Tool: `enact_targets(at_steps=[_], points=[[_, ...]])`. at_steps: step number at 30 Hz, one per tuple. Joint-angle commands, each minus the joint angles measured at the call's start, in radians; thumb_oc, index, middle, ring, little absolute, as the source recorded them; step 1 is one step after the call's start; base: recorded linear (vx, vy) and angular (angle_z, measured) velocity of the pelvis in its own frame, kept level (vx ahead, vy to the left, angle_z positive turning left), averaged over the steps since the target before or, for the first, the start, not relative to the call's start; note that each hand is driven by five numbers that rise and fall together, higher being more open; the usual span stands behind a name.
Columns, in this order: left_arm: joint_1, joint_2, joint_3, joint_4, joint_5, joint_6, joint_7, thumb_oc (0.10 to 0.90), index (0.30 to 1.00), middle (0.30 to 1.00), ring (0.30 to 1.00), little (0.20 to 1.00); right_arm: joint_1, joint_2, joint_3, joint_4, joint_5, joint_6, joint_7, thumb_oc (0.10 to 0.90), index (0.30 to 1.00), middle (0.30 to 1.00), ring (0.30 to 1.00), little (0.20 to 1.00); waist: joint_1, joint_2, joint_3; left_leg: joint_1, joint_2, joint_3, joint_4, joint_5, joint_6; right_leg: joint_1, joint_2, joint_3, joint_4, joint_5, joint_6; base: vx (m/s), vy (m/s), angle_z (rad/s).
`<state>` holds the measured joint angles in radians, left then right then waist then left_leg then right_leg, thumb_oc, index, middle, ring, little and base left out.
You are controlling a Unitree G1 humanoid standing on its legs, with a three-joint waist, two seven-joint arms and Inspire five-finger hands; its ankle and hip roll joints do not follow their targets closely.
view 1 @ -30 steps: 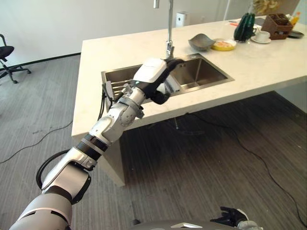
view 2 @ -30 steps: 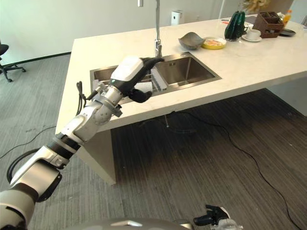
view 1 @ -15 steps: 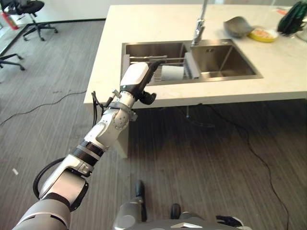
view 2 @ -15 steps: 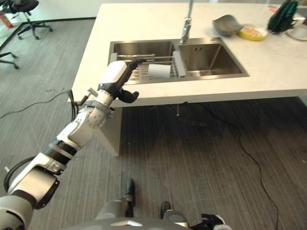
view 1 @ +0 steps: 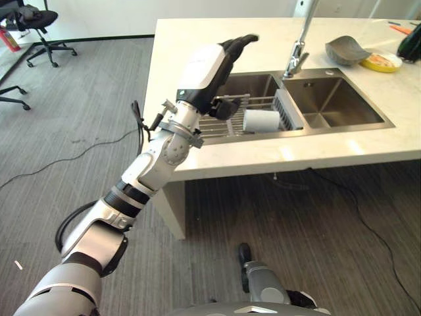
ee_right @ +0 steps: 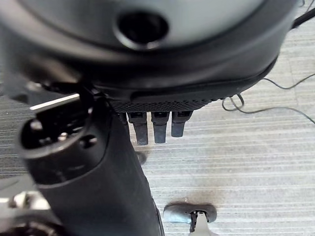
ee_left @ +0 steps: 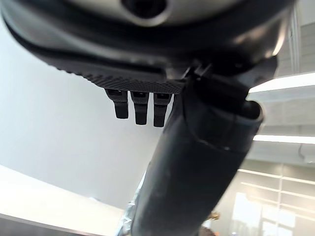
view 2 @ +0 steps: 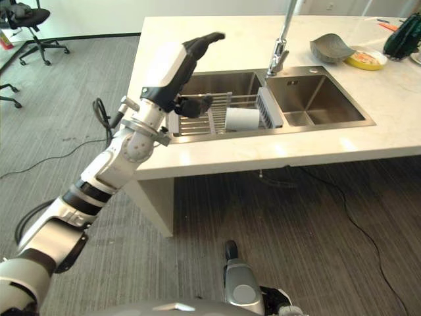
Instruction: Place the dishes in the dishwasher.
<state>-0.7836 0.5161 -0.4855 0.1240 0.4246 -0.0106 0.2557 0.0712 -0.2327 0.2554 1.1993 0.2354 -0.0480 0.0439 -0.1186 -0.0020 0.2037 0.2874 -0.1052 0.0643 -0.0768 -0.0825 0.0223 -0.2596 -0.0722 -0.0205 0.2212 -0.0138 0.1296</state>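
Left hand point(view 1: 212, 66): raised above sink point(view 1: 342, 108), fingers straight, empty | Right hand point(ee_right: 157, 118): over floor, fingers straight, empty | White cup point(view 1: 261, 120): lying in sink rack point(view 1: 227, 122) | Bowl point(view 1: 346, 50), plate point(view 1: 381, 62): far right on bench point(view 1: 197, 39) | Progress: nothing picked up; all loading left

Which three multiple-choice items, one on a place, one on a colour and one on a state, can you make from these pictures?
1. Where does the white cup lie?
A. on the rack in the left sink basin
B. on the floor
C. beside the yellow plate

2. What colour is the plate next to the grey bowl?
A. red
B. yellow
C. blue

3. How is the left hand?
A. shut on the cup
B. shut on the tap
C. open, holding nothing

Key: 1 A, the cup lies on its side on the rack; 2 B, it is yellow; 3 C, its fingers are straight above the counter.
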Motion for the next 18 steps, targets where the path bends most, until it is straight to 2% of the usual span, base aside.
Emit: enact_targets(at_steps=[1,7,10,18], points=[[-0.074,0.015,0.098,-0.032,0.012,-0.046,0.036,0.800,0.900,0.900,0.900,0.900,-0.026,-0.042,-0.016,0.024,-0.006,-0.033,-0.002,0.800,0.900,0.900,0.900,0.900,0.021,-0.020,-0.093,-0.118,0.121,-0.005,-0.010,0.067,-0.071,0.290,-0.037,0.006,-0.260,0.113,0.025,0.12,-0.101,0.49],[-0.056,0.023,0.099,-0.058,0.048,-0.051,0.018,0.800,0.900,0.900,0.900,0.900,-0.023,-0.055,-0.062,0.043,0.028,-0.031,-0.015,0.800,0.900,0.900,0.900,0.900,0.019,-0.015,-0.101,-0.124,0.132,-0.015,-0.010,0.069,-0.089,0.341,-0.033,-0.020,-0.308,0.102,0.017,0.05,-0.072,0.01],[-0.061,0.038,0.052,-0.093,0.140,-0.065,-0.011,0.800,0.900,0.900,0.900,0.900,-0.036,-0.056,-0.052,0.034,0.026,-0.034,-0.010,0.800,0.900,0.900,0.900,0.900,0.013,-0.012,-0.097,-0.127,0.139,-0.022,-0.010,0.072,-0.097,0.341,-0.026,-0.022,-0.307,0.101,0.004,0.03,-0.073,-0.25],[-0.033,0.039,0.022,-0.155,0.184,-0.080,-0.052,0.800,0.900,0.900,0.900,0.900,-0.051,-0.054,-0.046,0.008,0.033,-0.041,-0.014,0.800,0.900,0.900,0.900,0.900,0.011,-0.008,-0.092,-0.130,0.146,-0.017,-0.010,0.071,-0.101,0.336,-0.015,-0.019,-0.307,0.094,-0.003,0.01,-0.031,0.01]])
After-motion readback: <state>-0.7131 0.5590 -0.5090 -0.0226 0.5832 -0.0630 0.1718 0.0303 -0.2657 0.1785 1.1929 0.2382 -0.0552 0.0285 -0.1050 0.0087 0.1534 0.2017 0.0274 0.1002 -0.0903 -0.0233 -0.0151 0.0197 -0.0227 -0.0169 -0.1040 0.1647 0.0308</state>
